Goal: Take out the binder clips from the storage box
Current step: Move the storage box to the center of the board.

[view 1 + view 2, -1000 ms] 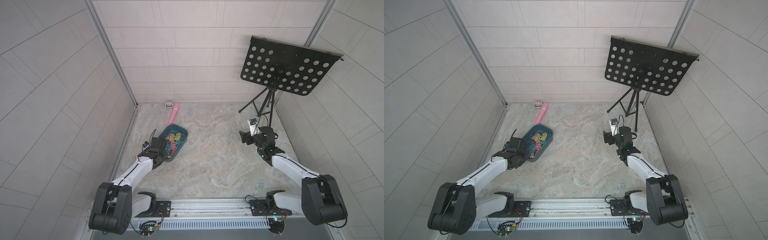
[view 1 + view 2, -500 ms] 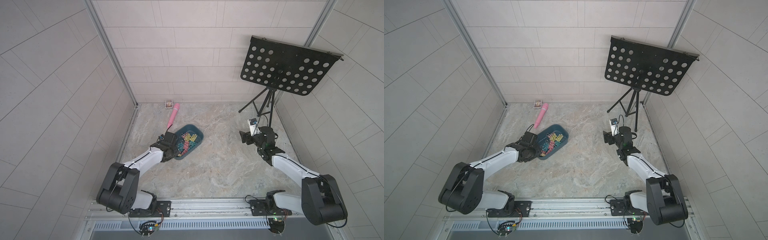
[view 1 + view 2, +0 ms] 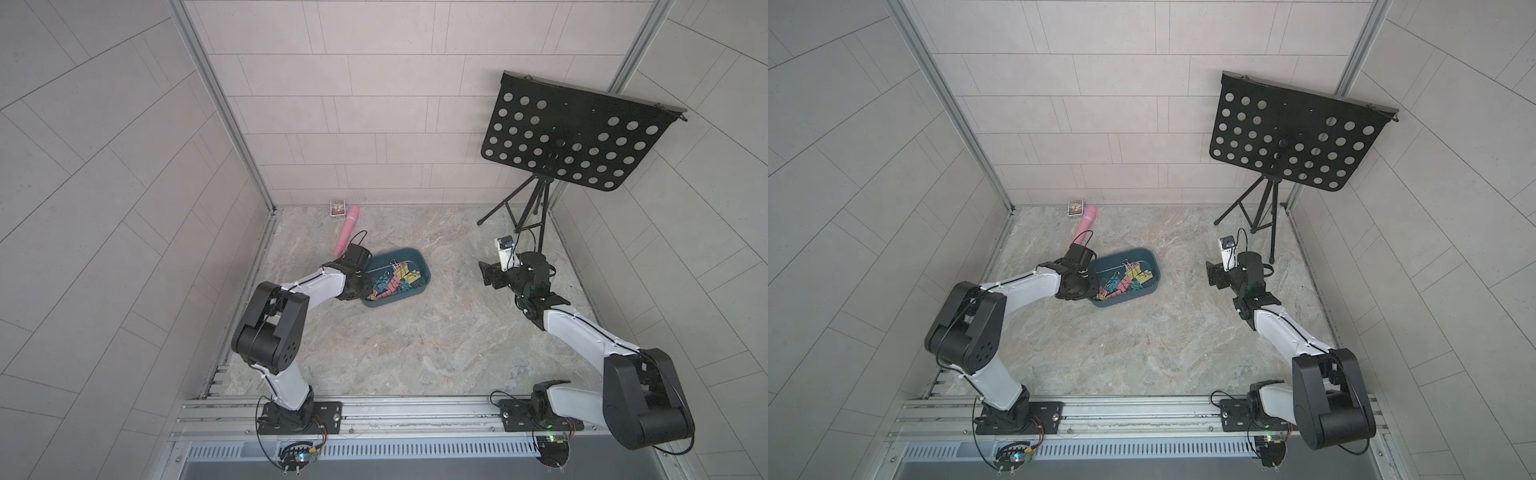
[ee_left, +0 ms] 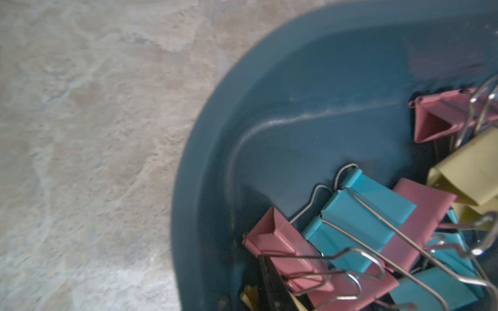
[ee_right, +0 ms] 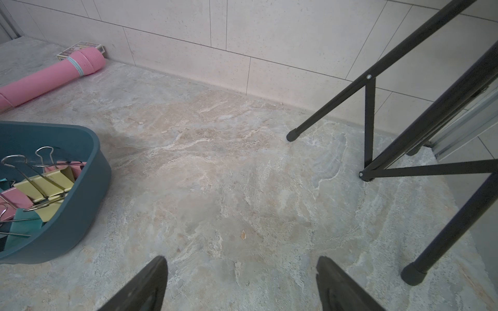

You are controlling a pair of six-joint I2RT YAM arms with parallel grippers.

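In both top views, storage box (image 3: 401,297) on the marble floor (image 3: 415,353), left of centre, binder clips (image 3: 392,278) heaped inside. Left gripper (image 3: 358,286) down over the rim of the end nearest its arm, right gripper (image 3: 1214,274) well apart, above bare floor. From the left wrist, one dark finger (image 4: 269,280) inside the box beside a pink clip, jaws seemingly narrow; cannot tell whether clamped on the wall. From the right wrist, fingertips spread wide, holding nothing, box and clips off to one side.
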